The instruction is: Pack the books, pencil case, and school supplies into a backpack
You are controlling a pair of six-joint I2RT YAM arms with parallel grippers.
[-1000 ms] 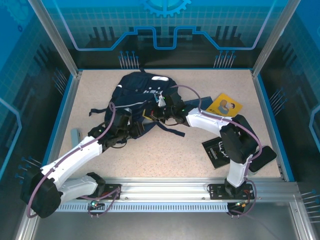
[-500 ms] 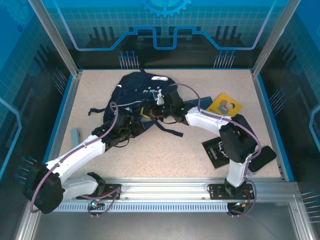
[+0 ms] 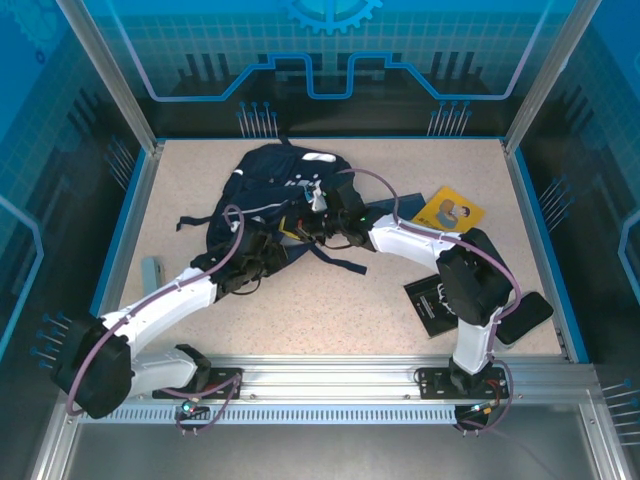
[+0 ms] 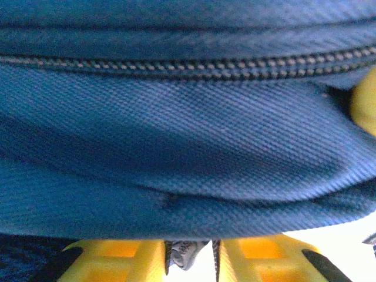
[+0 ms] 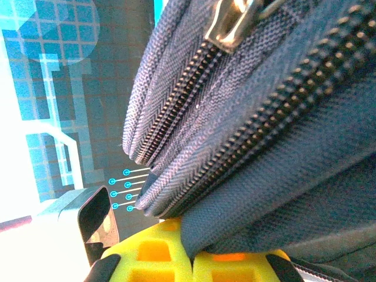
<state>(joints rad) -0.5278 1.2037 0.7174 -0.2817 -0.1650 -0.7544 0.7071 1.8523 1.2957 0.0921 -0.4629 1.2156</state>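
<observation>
The navy backpack (image 3: 282, 185) lies at the middle back of the table, its zip line (image 4: 176, 63) running across the left wrist view. My right gripper (image 3: 318, 224) (image 5: 191, 251) is shut on a fold of backpack (image 5: 276, 153) fabric at its right side. My left gripper (image 3: 262, 250) (image 4: 189, 249) is pressed against the backpack's (image 4: 188, 147) near edge. Its fingers stand a narrow gap apart, with a small grey fold in the gap and light beside it; fabric hides the tips. The yellow book (image 3: 450, 210) and the black book (image 3: 432, 300) lie to the right. The pencil case (image 3: 150, 272) lies at far left.
Dark straps (image 3: 335, 262) trail from the backpack toward the near side. A dark flat object (image 3: 528, 318) lies at the right edge behind the right arm's elbow. A metal zip pull (image 5: 232, 16) sits at the top of the right wrist view. Blue walls enclose the table.
My left gripper has pushed a little further right and into the backpack's near edge, its jaws narrowing. My right gripper has shifted slightly left, still holding the fabric.
</observation>
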